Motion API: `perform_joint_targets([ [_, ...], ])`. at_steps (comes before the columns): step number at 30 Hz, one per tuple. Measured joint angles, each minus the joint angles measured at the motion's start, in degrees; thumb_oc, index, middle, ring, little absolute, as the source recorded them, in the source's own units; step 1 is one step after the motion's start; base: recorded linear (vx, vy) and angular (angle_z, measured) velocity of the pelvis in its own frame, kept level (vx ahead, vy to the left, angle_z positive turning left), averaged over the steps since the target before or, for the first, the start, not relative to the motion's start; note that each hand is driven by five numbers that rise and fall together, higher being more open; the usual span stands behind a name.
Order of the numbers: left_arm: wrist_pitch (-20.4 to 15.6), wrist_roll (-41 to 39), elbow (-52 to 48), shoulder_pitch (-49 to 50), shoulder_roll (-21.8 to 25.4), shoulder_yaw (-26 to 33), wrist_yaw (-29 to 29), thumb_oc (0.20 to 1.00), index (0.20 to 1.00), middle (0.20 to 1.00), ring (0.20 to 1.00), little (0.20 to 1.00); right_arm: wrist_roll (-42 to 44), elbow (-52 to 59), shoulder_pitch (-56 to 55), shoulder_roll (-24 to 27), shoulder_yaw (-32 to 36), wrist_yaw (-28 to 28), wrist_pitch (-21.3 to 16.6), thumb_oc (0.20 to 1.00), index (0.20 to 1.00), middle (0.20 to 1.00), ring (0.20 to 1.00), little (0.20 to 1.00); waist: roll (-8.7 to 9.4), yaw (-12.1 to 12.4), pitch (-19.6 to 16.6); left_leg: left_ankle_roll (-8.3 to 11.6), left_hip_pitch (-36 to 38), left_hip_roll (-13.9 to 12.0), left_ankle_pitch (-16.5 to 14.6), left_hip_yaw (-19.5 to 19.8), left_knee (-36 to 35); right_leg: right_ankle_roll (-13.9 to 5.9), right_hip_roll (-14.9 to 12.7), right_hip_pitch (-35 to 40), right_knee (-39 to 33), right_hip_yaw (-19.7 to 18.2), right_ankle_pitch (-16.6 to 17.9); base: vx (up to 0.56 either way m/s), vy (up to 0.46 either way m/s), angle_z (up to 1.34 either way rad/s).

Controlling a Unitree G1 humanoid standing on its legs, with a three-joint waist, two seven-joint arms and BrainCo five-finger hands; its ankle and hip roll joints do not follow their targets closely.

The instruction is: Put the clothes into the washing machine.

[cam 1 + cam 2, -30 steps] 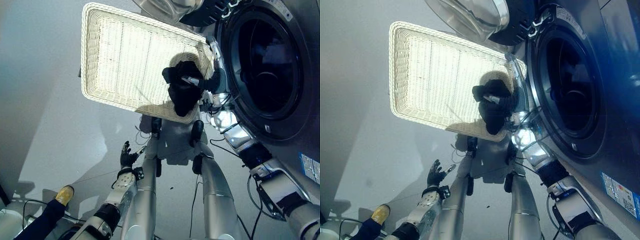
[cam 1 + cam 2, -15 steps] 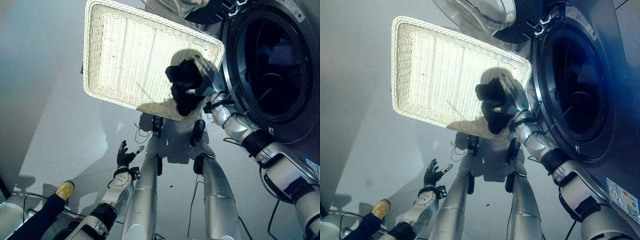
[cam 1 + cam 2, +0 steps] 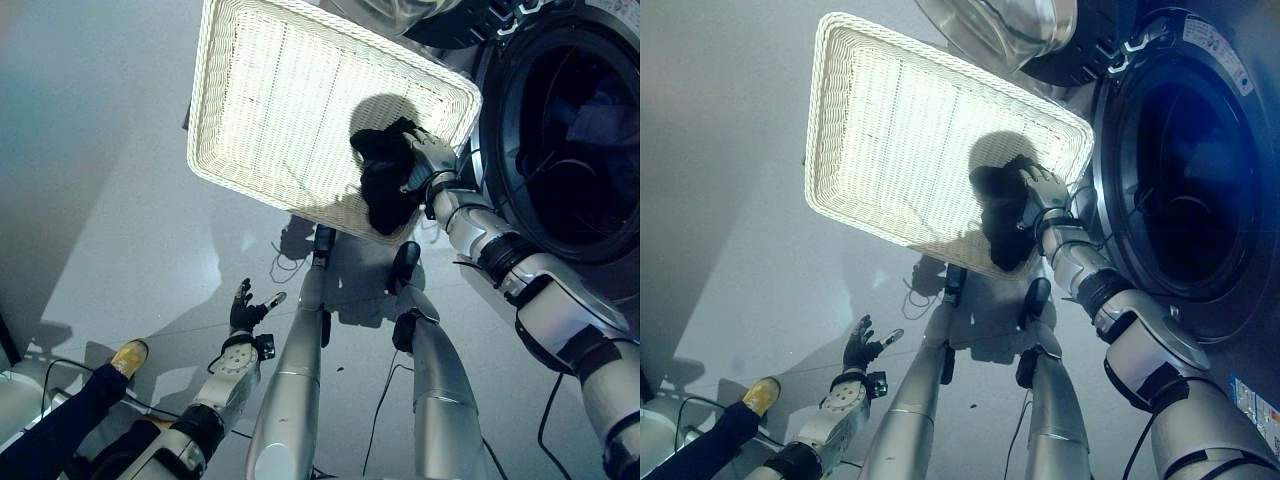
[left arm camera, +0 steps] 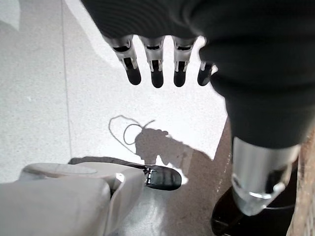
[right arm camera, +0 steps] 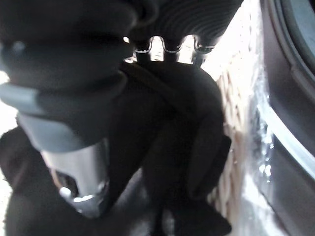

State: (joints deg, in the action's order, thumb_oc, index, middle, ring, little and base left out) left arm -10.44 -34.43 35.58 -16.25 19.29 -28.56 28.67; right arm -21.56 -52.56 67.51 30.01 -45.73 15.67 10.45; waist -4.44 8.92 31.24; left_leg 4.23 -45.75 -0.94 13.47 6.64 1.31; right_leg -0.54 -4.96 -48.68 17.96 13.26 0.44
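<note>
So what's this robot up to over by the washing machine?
It is loading laundry. Its right hand is on a black garment lying in the corner of a white wicker basket, right beside the open washing machine. Its fingers lie open on the cloth. The left hand hangs idle and open, low over the floor. Nothing has gone through the door at this moment.

The washing machine's round opening [image 3: 572, 130] gapes dark and unblocked — its door [image 3: 1005, 30] swung aside above the white wicker basket [image 3: 290, 110]. The basket's near rim stands just beside the opening, narrowing the gap. Bare grey floor [image 3: 110, 200] lies open to the left — a person's yellow shoe [image 3: 129, 357] at its edge.
</note>
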Motion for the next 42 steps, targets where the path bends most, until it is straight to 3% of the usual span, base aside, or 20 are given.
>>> perform_joint_targets([
  [3, 0.00, 0.01, -1.05, -0.01, 0.00, 0.02, -0.02, 1.000, 1.000, 1.000, 1.000, 1.000, -2.25, -0.09, 1.32, 0.01, -0.71, -3.46, 1.53, 1.000, 1.000, 1.000, 1.000, 1.000, -0.10, -0.02, -0.12, 0.03, -0.29, 0.02, 0.00, -0.02, 0.00, 0.00, -0.02, -0.38, 0.14, -0.08, 0.00, 0.00, -0.014, -0.01],
  [4, 0.09, 0.01, -1.47, 0.00, 0.02, 0.01, -0.03, 1.000, 1.000, 1.000, 1.000, 1.000, -3.85, -0.27, 2.21, -0.18, -1.54, -6.25, 2.60, 0.677, 0.677, 0.677, 0.677, 0.677, -0.26, -0.02, -0.53, 0.08, -0.90, 0.00, 0.03, 0.03, 0.11, 0.00, 0.00, -0.96, 0.18, -0.07, 0.00, 0.02, -0.060, -0.03],
  [6, 0.18, 0.01, -2.72, -0.01, 0.34, 0.04, -0.03, 1.000, 1.000, 1.000, 1.000, 1.000, -7.12, -0.16, 4.20, 0.33, -3.07, -12.23, 4.15, 0.200, 0.200, 0.200, 0.200, 0.200, -0.26, -0.06, -0.58, 0.19, -1.35, -0.11, 0.14, 0.04, 0.14, 0.04, 0.01, -1.44, 0.24, -0.07, 0.03, 0.02, -0.069, -0.02],
  [9, 1.21, 0.01, -4.55, -0.04, 1.10, -0.25, -0.04, 1.000, 1.000, 1.000, 1.000, 1.000, -7.59, -0.19, 6.78, 0.67, -4.38, -19.01, 4.73, 0.200, 0.200, 0.200, 0.200, 0.200, -0.35, 0.29, -0.91, 0.32, -1.33, -0.31, 0.15, 0.28, 0.33, 0.13, 0.27, -1.44, 0.65, 0.09, -0.07, 0.01, -0.071, 0.02],
  [14, 1.68, 0.02, -4.67, -0.21, 1.21, -0.20, -0.20, 1.000, 1.000, 1.000, 1.000, 1.000, -2.09, -3.43, 7.12, 0.50, -4.14, -19.85, 4.44, 0.200, 0.200, 0.200, 0.200, 0.200, -0.78, 2.08, -1.20, 0.49, -1.33, -0.43, 0.23, 0.70, 0.64, 0.82, 0.21, -1.44, 1.36, 0.57, -0.56, 0.00, -0.038, 0.04],
  [17, 2.33, 0.03, -4.80, -0.24, 1.66, -0.08, -0.56, 1.000, 1.000, 1.000, 1.000, 1.000, 5.69, -4.06, 2.51, -0.44, 0.25, -18.29, 3.50, 0.200, 0.200, 0.200, 0.200, 0.200, -0.79, 3.01, -1.20, 0.60, -1.36, -0.22, 0.25, 1.14, 1.09, 1.13, 0.11, -1.42, 2.03, 0.84, -0.98, 0.00, -0.030, 0.06],
  [21, 2.57, 0.04, -4.99, -0.31, 1.97, 0.08, -0.57, 1.000, 1.000, 1.000, 1.000, 1.000, 8.27, -4.17, -0.50, -1.50, 2.68, -12.78, 1.77, 0.200, 0.200, 0.200, 0.200, 0.200, -0.79, 2.76, -1.20, 0.67, -1.40, -0.10, 0.19, 1.17, 1.20, 1.09, -0.02, -1.50, 2.26, 0.81, -1.00, 0.00, 0.000, 0.00],
  [26, 2.96, 0.04, -5.25, -0.37, 1.95, 0.01, -0.45, 1.000, 1.000, 1.000, 1.000, 1.000, 16.82, -3.49, -1.30, -1.64, 5.72, -9.94, 0.05, 0.200, 0.200, 0.200, 0.200, 0.200, -0.78, 2.66, -1.20, 0.80, -1.40, -0.10, 0.09, 1.16, 1.20, 1.09, -0.05, -1.69, 2.63, 0.78, -1.00, 0.00, 0.000, 0.00],
  [28, 3.55, 0.04, -5.31, -0.33, 1.95, 0.15, -0.36, 1.000, 1.000, 1.000, 1.000, 1.000, 25.82, -1.46, -2.61, -1.54, 7.94, -9.87, -0.31, 0.200, 0.200, 0.200, 0.200, 0.200, -0.74, 1.80, -1.18, 0.79, -1.37, -0.07, 0.09, 1.04, 1.38, 1.09, -0.10, -1.75, 2.80, 0.65, -1.00, 0.00, 0.000, 0.00],
  [31, 3.96, 0.04, -5.29, -0.28, 1.99, 0.37, -0.35, 1.000, 1.000, 1.000, 1.000, 1.000, 41.78, 6.73, -8.95, -2.22, 18.73, -12.23, -0.41, 0.200, 0.200, 0.200, 0.200, 0.200, -0.73, 1.12, -1.17, 0.51, -0.96, 0.21, 0.27, -0.24, 1.78, 1.22, -0.33, -1.89, 3.22, -0.61, -0.92, -0.01, 0.008, -0.07],
  [35, 3.71, 0.09, -4.23, -0.28, 2.07, 1.23, -0.36, 1.000, 1.000, 1.000, 1.000, 1.000, 63.94, 7.15, -12.75, -5.18, 21.13, -16.70, -1.15, 0.200, 0.200, 0.200, 0.200, 0.200, -0.70, -1.33, -1.15, 0.31, 0.49, 0.21, 0.13, -1.62, 1.81, 1.13, -0.27, -1.33, 3.77, -1.97, -0.88, -0.01, 0.032, -0.13],
  [36, 3.68, 0.09, -4.20, -0.27, 2.06, 1.23, -0.37, 1.000, 1.000, 1.000, 1.000, 1.000, 65.46, 7.13, -13.23, -5.64, 22.01, -16.86, -1.17, 0.200, 0.200, 0.200, 0.200, 0.200, -0.71, -1.66, -1.15, 0.31, 0.59, 0.11, 0.13, -1.66, 1.83, 1.16, -0.20, -1.32, 3.76, -2.03, -0.85, -0.01, 0.062, -0.09],
  [42, 2.00, 2.30, 0.00, 0.45, -0.14, 0.49, -0.27, 1.000, 1.000, 1.000, 1.000, 1.000, 94.10, 8.43, -19.93, -8.90, 32.25, -20.84, -3.95, 0.200, 0.200, 0.200, 0.200, 0.200, -0.73, -2.72, -1.12, 0.38, 3.56, -0.45, -0.47, -4.56, 1.69, 1.31, 0.38, 0.04, 3.43, -4.81, -0.17, -0.03, 0.090, -0.20],
])
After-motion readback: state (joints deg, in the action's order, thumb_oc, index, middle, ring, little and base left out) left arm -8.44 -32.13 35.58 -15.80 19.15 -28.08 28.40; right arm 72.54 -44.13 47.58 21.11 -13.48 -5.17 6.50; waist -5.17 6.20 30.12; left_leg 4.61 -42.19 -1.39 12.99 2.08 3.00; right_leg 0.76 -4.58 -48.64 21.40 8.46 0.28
